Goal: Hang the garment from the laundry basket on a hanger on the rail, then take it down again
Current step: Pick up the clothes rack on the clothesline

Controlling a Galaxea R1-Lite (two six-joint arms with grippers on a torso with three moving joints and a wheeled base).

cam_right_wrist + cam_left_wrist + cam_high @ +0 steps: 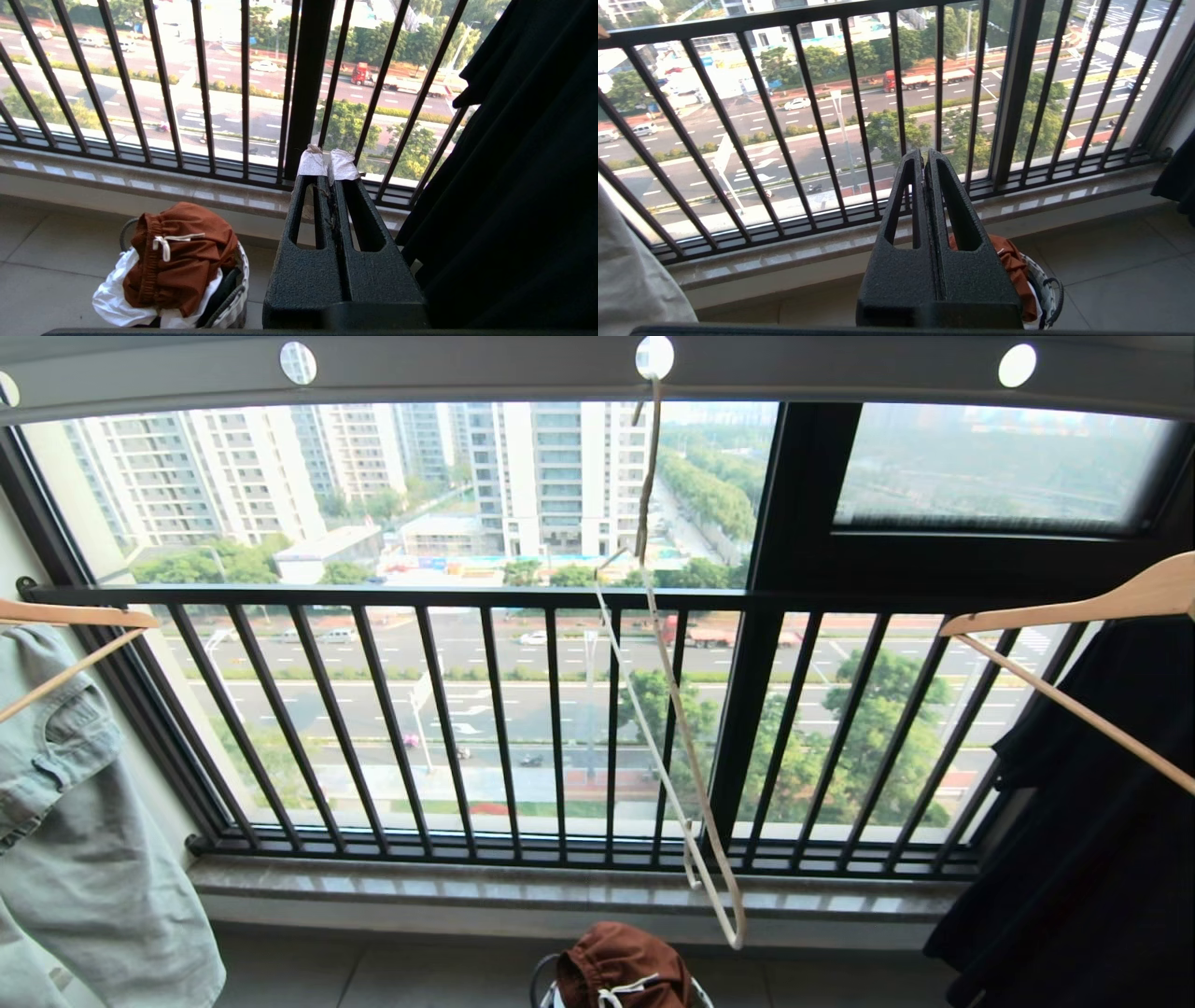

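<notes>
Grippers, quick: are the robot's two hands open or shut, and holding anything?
Left gripper: closed, holding nothing.
Right gripper: closed, holding nothing.

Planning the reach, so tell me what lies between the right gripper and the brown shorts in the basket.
Only bare floor tiles: in the right wrist view nothing stands between the right gripper and the shorts heaped on the basket.
</notes>
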